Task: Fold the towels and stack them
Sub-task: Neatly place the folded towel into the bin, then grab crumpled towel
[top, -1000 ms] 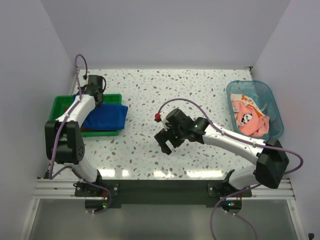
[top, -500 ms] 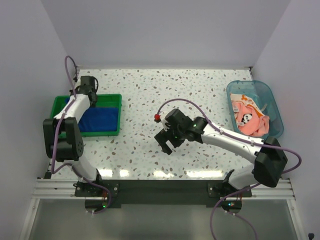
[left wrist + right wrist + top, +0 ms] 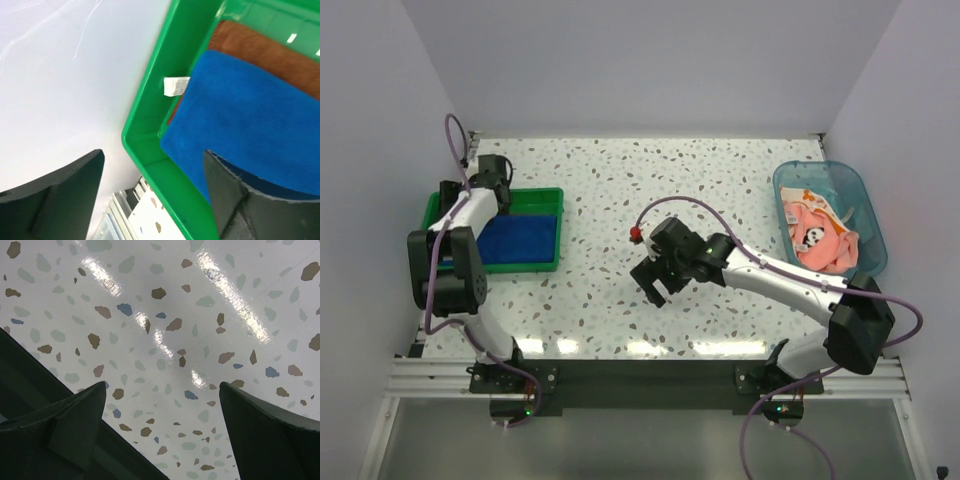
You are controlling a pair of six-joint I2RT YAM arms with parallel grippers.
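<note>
Blue towel (image 3: 250, 125) flat atop brown towel (image 3: 265, 50)

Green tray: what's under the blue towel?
A rust-brown towel, only its edge showing past the blue towel. The rest is covered, so anything deeper in the green tray cannot be seen.

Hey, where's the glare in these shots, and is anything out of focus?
Right wrist view: bright glare streaks cross the speckled table, dark jaws look soft. Left wrist view: small highlights on the green tray, blue towel fairly sharp, jaws blurred. Top external view: even light, pale reflections along the table's near edge.
</note>
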